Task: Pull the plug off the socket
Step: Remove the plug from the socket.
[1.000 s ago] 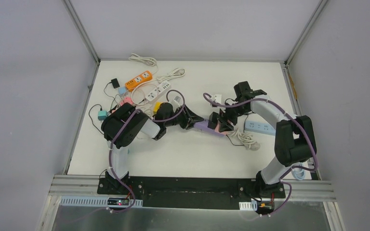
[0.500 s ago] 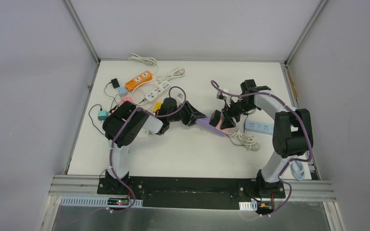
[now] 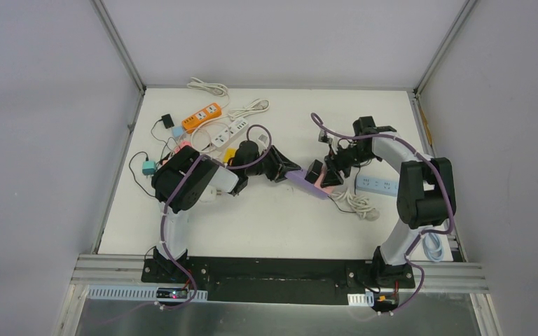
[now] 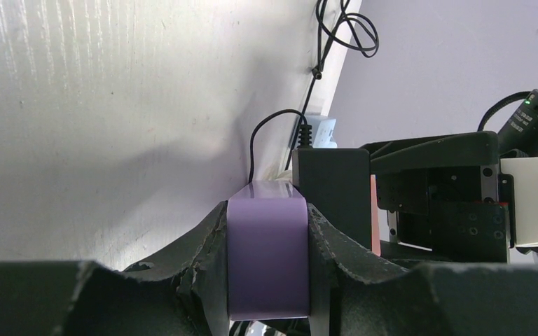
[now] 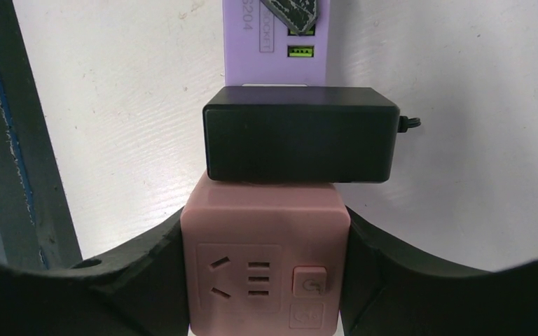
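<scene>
White tabletop (image 3: pixel 273 224) boxed in by grey walls, with spare power strips (image 3: pixel 202 117) and chargers heaped at far left; near centre, three joined pieces held between both arms; left gripper (image 4: pixel 267 217) closed narrow across purple power strip (image 4: pixel 267 280), seen end-on; right gripper (image 5: pixel 265 224) spread fairly wide yet clamped on pink cube socket (image 5: pixel 263 273). Black adapter plug (image 5: pixel 300 143) sandwiched between strip and cube, touching both; cannot tell whether pinned into strip or cube. Matte, boxy, sharp-edged; thin black cord (image 4: pixel 256 143) leaving one side and trailing over the table. Probably at the separating stage; plug not yet free. Pull straight along the pin axis, drawing the two grips directly apart; avoid twisting or levering, for fear of bent pins or a slip on smooth plastic; keep the strip braced firmly; watch the cord for snagging.
</scene>
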`<move>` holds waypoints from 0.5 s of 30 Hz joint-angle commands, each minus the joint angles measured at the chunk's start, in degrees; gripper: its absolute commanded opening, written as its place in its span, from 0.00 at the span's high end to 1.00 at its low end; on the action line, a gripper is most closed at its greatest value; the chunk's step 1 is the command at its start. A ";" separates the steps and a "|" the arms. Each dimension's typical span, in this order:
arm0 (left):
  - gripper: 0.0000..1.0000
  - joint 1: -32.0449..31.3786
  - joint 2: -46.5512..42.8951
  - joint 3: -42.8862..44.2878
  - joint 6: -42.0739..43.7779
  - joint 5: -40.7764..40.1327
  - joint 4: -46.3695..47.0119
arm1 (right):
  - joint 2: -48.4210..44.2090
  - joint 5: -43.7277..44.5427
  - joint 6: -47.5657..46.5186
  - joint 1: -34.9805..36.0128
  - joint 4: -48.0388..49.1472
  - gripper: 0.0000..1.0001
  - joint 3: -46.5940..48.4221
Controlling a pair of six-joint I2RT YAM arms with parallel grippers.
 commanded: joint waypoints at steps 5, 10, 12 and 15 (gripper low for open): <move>1.00 -0.64 1.31 2.81 3.07 1.70 -1.23 | -3.73 7.67 0.36 7.50 4.25 1.00 -6.35; 1.00 -0.64 1.04 2.86 3.54 1.67 -2.72 | -4.66 7.63 0.74 7.73 4.61 1.00 -6.73; 1.00 -0.64 0.90 2.95 3.83 1.65 -3.36 | -4.52 6.58 0.75 7.50 4.07 1.00 -6.47; 1.00 -0.64 0.62 2.67 4.16 1.52 -3.79 | -3.90 4.30 0.92 5.88 3.15 1.00 -5.61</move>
